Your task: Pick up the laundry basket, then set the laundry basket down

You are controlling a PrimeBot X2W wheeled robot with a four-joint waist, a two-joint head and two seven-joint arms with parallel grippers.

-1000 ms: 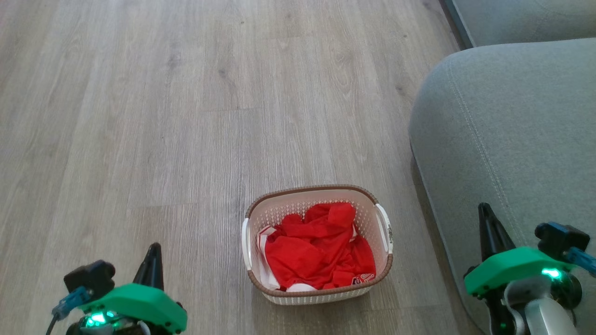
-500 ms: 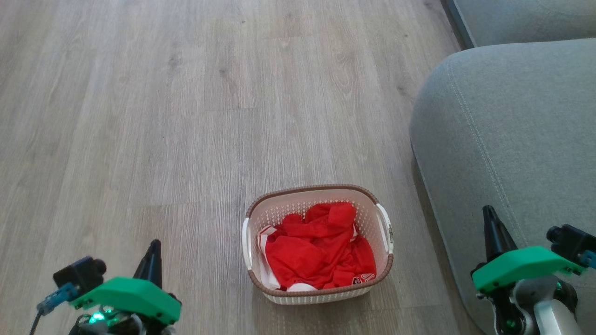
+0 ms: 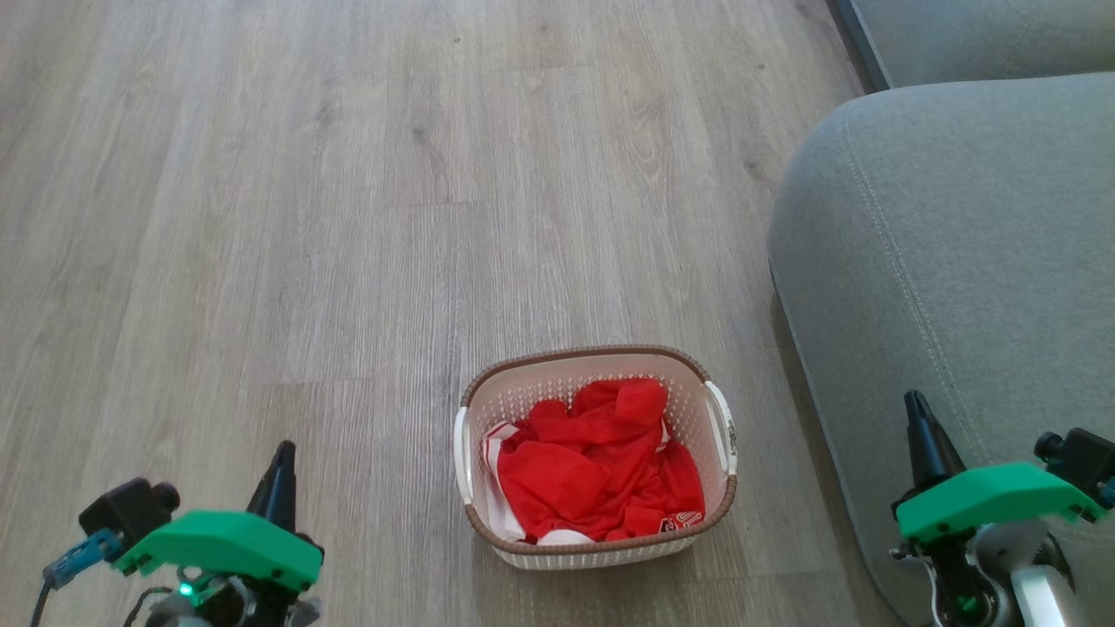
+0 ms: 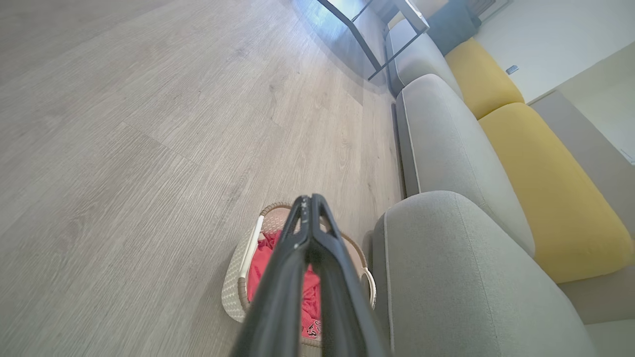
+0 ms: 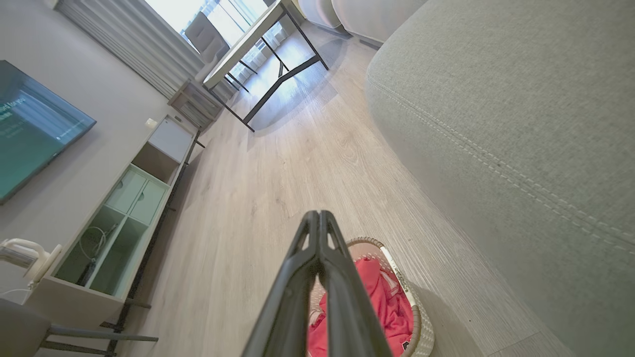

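The laundry basket (image 3: 582, 353) stands on the wood floor (image 3: 305, 218) just beside the grey sofa (image 3: 941, 244), with a crumpled red garment (image 3: 597, 470) inside and both handles free. The left gripper (image 3: 280, 470) and the right gripper (image 3: 919, 427) flank it well apart, each with fingers pressed together on nothing. By that, either the lift has not begun or the basket is already set down; I cannot tell which.
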